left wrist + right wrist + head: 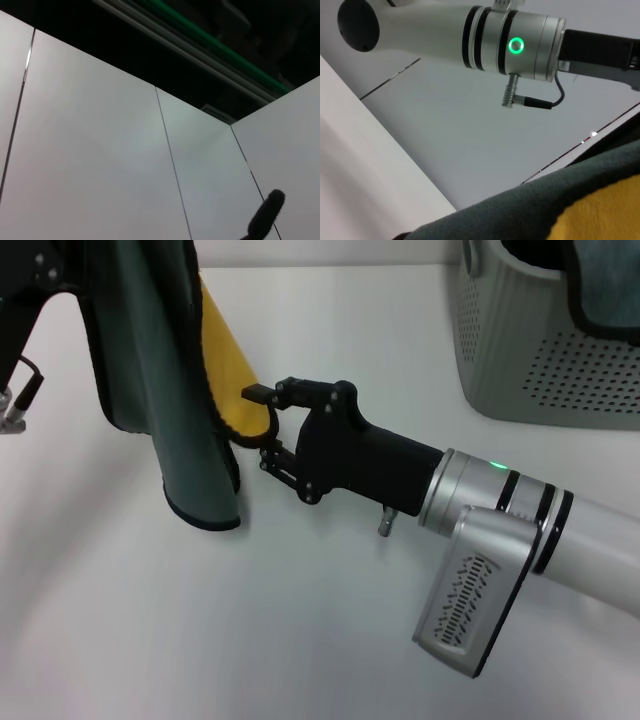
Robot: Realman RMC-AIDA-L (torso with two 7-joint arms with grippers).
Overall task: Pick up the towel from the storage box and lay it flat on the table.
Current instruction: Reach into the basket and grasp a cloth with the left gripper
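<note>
The towel (170,390) hangs in the air at the upper left, dark grey-green with a black piped edge, its yellow reverse side (228,370) facing right. It drops from beyond the picture's top, beside the black body of my left gripper (25,300); the grip itself is hidden. My right gripper (262,425) reaches in from the right, open, its jaws standing above and below the towel's curved lower yellow edge. The right wrist view shows the towel (520,210) close up, grey-green and yellow. The storage box (540,370) stands at the back right on the table (200,620).
A lighter blue-teal cloth (605,280) with a black edge lies in the storage box. My right forearm (500,530) crosses the table's middle from the right. The left arm's silver wrist (510,40) with a green ring shows in the right wrist view.
</note>
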